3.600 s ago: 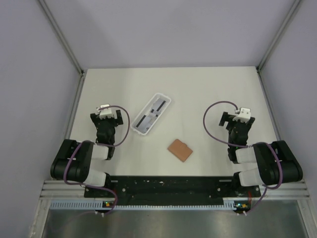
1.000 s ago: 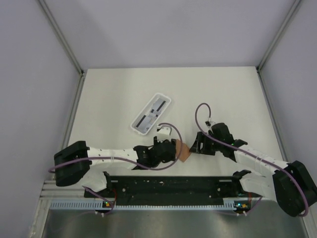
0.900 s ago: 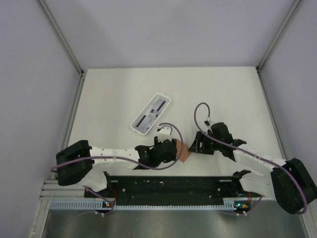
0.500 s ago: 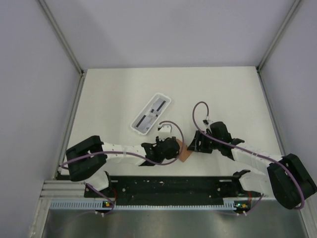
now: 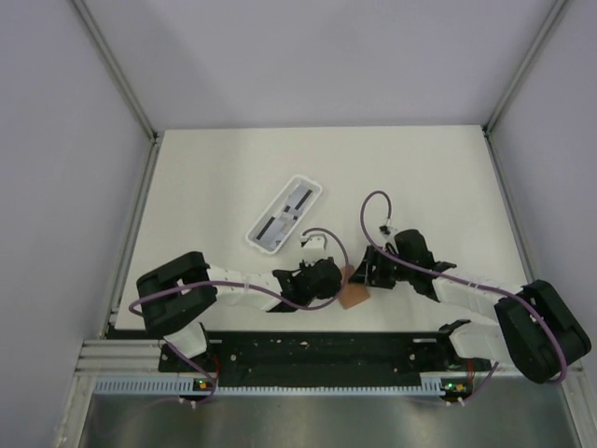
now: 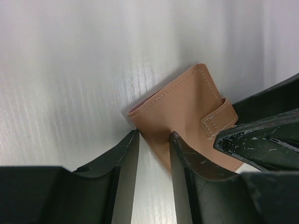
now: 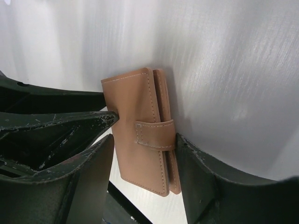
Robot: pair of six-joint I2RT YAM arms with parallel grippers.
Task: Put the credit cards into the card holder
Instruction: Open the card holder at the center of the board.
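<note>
The orange-brown card holder (image 5: pixel 354 297) lies shut near the table's front edge, its strap fastened. My left gripper (image 5: pixel 333 277) comes at it from the left. In the left wrist view the card holder (image 6: pixel 182 102) has one edge running slantwise through the gap of the left gripper (image 6: pixel 154 134), whose jaws stand narrowly apart. My right gripper (image 7: pixel 145 139) straddles the card holder (image 7: pixel 135 102) across its width, open, one finger (image 7: pixel 187 149) against the strap's side. The credit cards (image 5: pixel 284 213), grey with dark stripes, lie in the white tray.
The white tray (image 5: pixel 254 240) lies slantwise behind and to the left of the grippers. The black base rail (image 5: pixel 317 347) runs close in front of the card holder. Both arms meet over the same small spot.
Both grippers have narrowed their jaws around the card holder. The left arm has pushed further right, and the card holder has slid slightly right and toward the front.
</note>
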